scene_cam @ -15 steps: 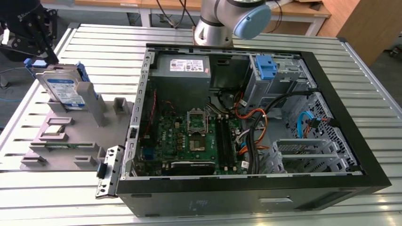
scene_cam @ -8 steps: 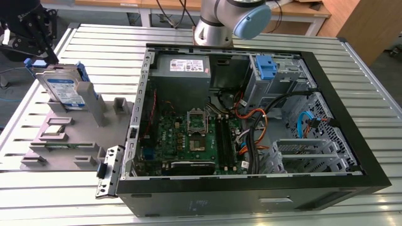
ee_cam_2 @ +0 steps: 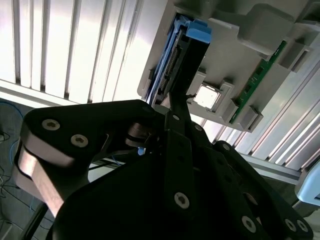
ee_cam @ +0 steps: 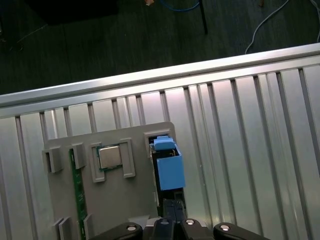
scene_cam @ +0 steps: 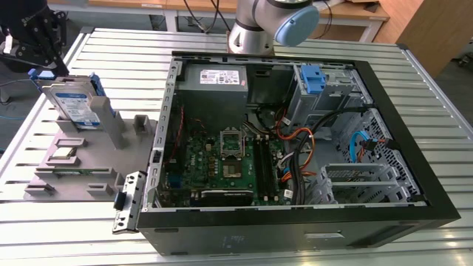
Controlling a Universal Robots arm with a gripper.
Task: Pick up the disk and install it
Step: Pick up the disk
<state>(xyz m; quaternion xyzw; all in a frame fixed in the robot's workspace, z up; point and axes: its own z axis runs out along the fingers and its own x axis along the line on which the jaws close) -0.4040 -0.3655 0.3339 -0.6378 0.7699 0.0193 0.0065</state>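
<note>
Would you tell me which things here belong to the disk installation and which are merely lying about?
For the job: disk, standing in the grey holder; claw close to it; open computer case.
Lying about: processor chip; memory stick; lone blue bracket; power supply.

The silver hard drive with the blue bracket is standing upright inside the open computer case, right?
No. The flat silver-metal hard drive with the blue plastic bracket is standing upright, but in the grey plastic holder beside the open black computer case, not inside it. The exterior view shows this.
</note>
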